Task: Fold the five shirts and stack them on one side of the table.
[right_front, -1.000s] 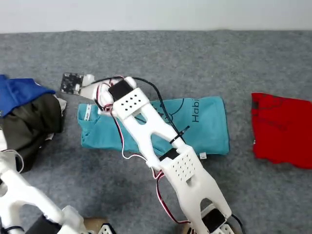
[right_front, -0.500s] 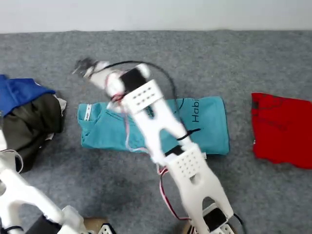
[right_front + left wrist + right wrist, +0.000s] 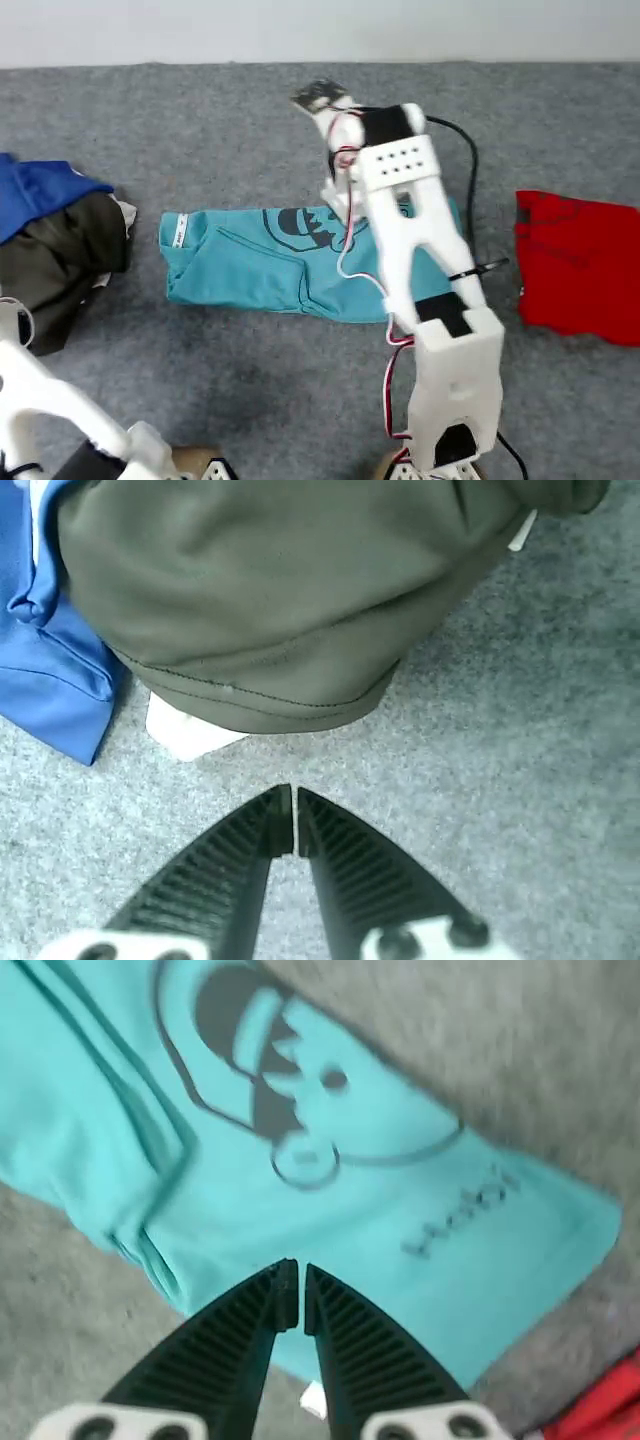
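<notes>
Right tool [image 3: 300, 1272] closed above teal shirt [image 3: 385, 1195]; left tool [image 3: 294, 798] closed beside olive shirt [image 3: 280, 600] hem.

This looks like a robotics lab or test bay. The bench [image 3: 150, 110] is covered in plain grey felt-like cloth and backs onto a bare white wall [image 3: 300, 30]. The right arm [image 3: 400, 230], built of white perforated plastic plates, carries loose red, white and black wires [image 3: 389, 380] along its outside.

White plastic, that's me.
My right arm [image 3: 410, 235]: perforated plates, black servos, red-white wires; fingers [image 3: 235, 1335] ribbed black.
</notes>
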### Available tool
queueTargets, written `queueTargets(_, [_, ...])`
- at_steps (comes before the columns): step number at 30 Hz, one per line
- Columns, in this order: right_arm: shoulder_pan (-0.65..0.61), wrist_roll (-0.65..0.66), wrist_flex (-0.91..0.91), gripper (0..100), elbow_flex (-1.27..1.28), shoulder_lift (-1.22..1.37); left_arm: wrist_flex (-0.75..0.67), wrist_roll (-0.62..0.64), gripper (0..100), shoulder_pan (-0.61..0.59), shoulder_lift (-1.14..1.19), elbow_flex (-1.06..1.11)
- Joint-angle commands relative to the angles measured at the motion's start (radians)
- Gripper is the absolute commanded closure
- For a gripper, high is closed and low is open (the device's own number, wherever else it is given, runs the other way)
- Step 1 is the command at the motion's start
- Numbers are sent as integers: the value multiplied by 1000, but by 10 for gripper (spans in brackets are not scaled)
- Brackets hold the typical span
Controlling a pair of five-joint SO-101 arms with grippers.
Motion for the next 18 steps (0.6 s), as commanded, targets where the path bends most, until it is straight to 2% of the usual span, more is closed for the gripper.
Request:
queueTargets(1, [96,-9,41,894,23,-51,11,-3,984,8,-48,-45])
queueTargets(3, [148,-26,39,804,23,-19,11,-3,984,9,-48,-44])
queueTargets(6, [222,-120,36,678,23,33,8,-3,984,9,-48,-44])
queueTargets(8, [260,-158,25,631,23,74,5,-3,984,9,-48,-44])
queueTargets(18, [282,-181,-35,671,23,219,5,-3,984,9,-46,-44])
